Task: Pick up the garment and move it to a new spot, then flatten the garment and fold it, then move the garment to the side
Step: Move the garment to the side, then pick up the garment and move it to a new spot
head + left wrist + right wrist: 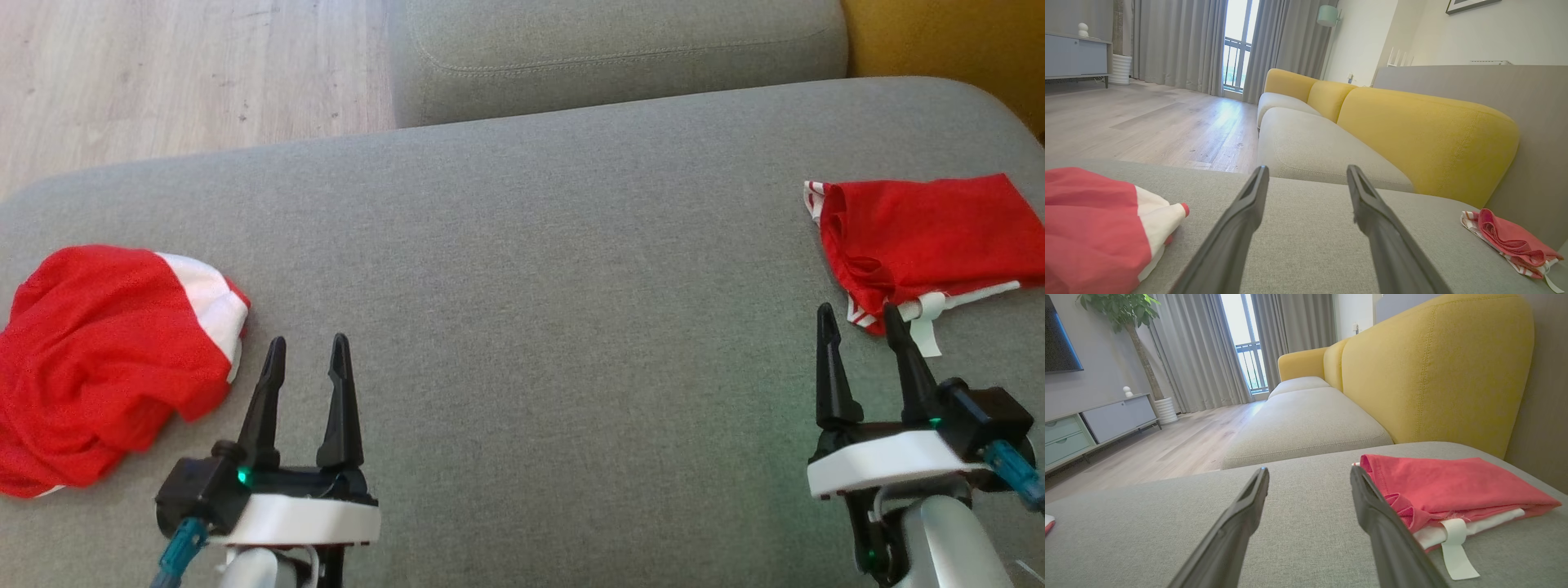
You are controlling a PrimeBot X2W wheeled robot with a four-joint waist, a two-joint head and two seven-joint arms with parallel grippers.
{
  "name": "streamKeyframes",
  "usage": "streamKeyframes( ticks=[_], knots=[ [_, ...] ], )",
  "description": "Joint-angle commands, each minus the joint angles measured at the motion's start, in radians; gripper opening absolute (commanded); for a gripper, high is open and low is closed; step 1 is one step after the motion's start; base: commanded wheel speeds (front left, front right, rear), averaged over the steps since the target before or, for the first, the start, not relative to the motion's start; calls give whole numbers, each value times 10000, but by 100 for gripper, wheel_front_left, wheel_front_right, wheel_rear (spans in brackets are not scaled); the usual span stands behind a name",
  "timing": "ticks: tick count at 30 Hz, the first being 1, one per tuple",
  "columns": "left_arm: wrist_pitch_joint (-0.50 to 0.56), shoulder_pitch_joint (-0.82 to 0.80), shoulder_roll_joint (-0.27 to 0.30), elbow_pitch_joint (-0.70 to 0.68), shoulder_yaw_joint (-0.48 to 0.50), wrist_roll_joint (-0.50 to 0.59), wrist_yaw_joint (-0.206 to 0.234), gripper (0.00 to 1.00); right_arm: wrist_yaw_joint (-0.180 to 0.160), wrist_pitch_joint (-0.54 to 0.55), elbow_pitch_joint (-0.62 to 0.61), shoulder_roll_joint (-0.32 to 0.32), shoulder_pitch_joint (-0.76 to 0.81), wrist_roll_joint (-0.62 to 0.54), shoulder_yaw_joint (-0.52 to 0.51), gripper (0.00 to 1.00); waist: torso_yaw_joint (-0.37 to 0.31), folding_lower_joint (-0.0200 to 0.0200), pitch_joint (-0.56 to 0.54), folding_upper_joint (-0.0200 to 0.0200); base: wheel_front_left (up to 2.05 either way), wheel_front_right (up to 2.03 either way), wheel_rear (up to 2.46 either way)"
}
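A crumpled red and white garment (106, 359) lies in a heap at the left end of the grey seat cushion (522, 245), and the left wrist view has it low on the left (1090, 228). My left gripper (309, 343) stands open just right of it, nothing between its fingers (1307, 169). A second red garment (922, 237), folded flat with a white label sticking out, rests at the right end (1449, 490). Beside its near left corner my right gripper (859, 312) is open and empty (1309, 470), its right finger (1388, 522) overlapping the folded edge in view.
A second grey seat cushion (620, 57) adjoins the far edge. Yellow backrests (1433, 367) run along the right side. Wooden floor (188, 73) lies beyond the cushion's far left edge. A wide stretch of bare cushion separates the two garments.
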Motion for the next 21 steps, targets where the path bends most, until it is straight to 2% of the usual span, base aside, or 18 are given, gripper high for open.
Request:
streamKeyframes(
  ticks=[1, 21],
  knots=[
    [-51, -256, 56, -312, 243, -25, 50, 100, 67, -141, -322, -25, -253, 99, 264, 100, 4, -1, 0, 0, 0, 0, 0],
    [-51, -321, 56, -358, 302, 15, 64, 100, 67, -218, -186, -23, -356, 470, 317, 100, 40, -1, 38, 0, 0, 0, 0]
  ],
)
